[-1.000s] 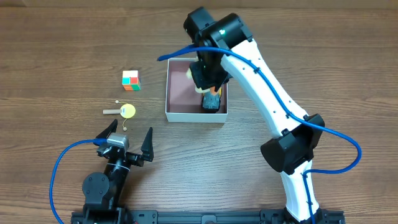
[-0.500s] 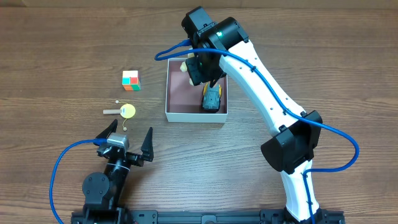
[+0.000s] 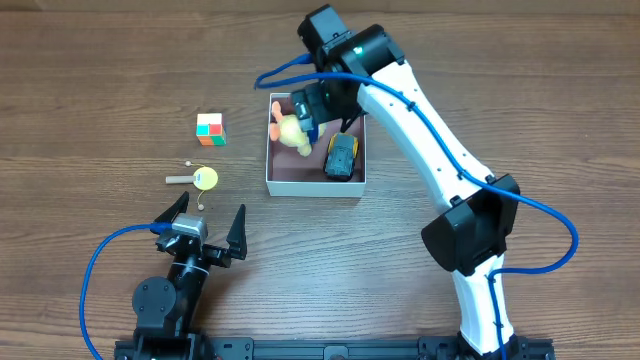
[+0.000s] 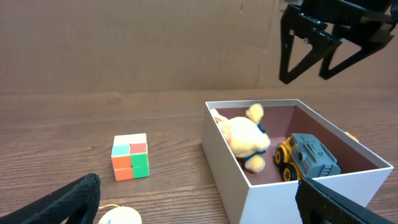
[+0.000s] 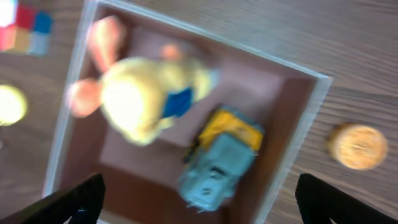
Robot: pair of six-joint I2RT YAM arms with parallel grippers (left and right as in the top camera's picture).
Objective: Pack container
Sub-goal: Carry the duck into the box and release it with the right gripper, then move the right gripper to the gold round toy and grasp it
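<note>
Hovering above the far side of the square white-walled container with a mauve floor (image 3: 315,188), the right gripper (image 3: 318,108) has its fingers spread wide and holds nothing. The white right arm rises from the near edge, right of centre, bends at the elbow and slants toward the far left. The container sits mid-table, nearer the far edge. Inside it, a yellow plush toy (image 3: 291,130) lies by the left wall, with a grey-blue and yellow toy truck (image 3: 342,158) just beside it. The left gripper (image 3: 205,220) is well above the table at the near edge, left of centre, also wide and empty. Left of the container lie a multicoloured cube (image 3: 210,129) and a yellow disc on a wooden stick (image 3: 204,179). A small orange round piece (image 5: 357,146) sits just outside one container wall.
</note>
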